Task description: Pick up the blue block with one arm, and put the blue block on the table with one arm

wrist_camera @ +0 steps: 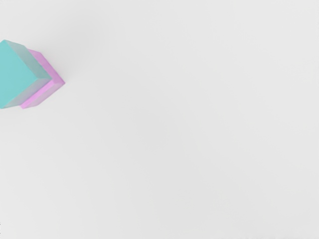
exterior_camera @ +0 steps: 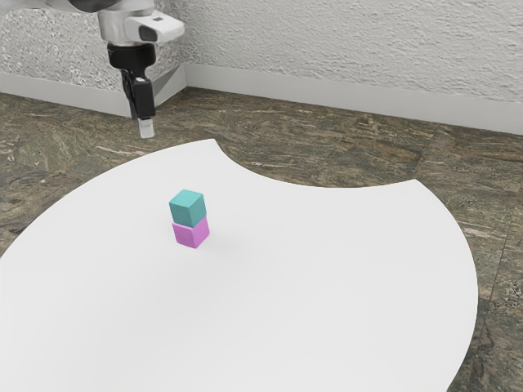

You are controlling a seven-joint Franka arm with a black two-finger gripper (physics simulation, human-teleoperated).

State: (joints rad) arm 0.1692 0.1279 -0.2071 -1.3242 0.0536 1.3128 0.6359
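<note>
On top of a pink block (exterior_camera: 192, 235), the blue block (exterior_camera: 188, 209), a greenish teal in color, rests upright, making a small stack of two cubes. The pink block sits directly on a smooth white table (exterior_camera: 327, 286) with a rounded outline and a curved notch cut into its far edge. Toward the exterior view's upper left, the black gripper (exterior_camera: 145, 128) points downward at the end of a white and black arm (exterior_camera: 140, 27), higher than the stack and apart from both cubes. Whether its fingers are open or closed, I cannot tell. The wrist view looks down on the table's white surface and the two cubes, with part of the blue block cut off by the picture's border. Behind the table are a brown, stone-patterned floor (exterior_camera: 82, 151) and rough, pale walls (exterior_camera: 327, 49) with a light baseboard (exterior_camera: 327, 102).
</note>
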